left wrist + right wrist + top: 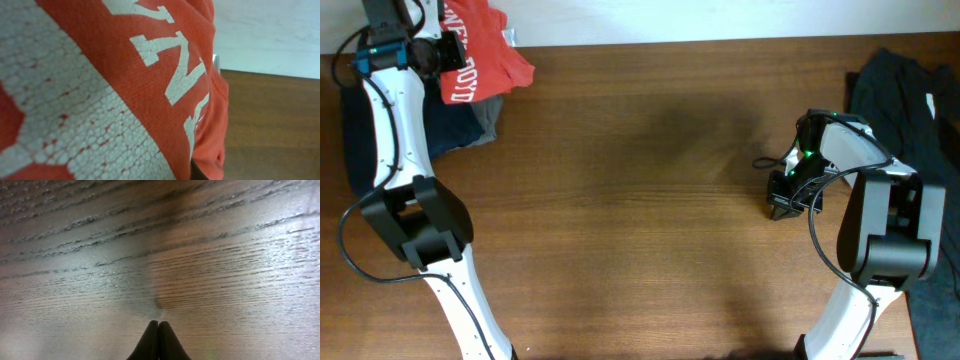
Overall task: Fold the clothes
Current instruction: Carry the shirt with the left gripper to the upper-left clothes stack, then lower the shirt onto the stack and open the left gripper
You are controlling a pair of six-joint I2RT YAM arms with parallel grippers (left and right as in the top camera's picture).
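A red shirt with white lettering [485, 50] is held up in the air at the table's far left corner, over darker clothes [460, 125]. My left gripper [448, 52] is at the shirt's left side and appears shut on it. The red cloth [150, 90] covers about the left two thirds of the left wrist view and hides the jaws, except for a dark finger edge at the bottom. My right gripper [780, 205] is shut and empty, its tips [158, 325] pressed together just above the bare wood at the right of the table.
A heap of dark clothes [910, 90] lies at the table's far right edge. The brown wooden tabletop [640, 200] stretches between the two arms. A white wall runs along the back edge.
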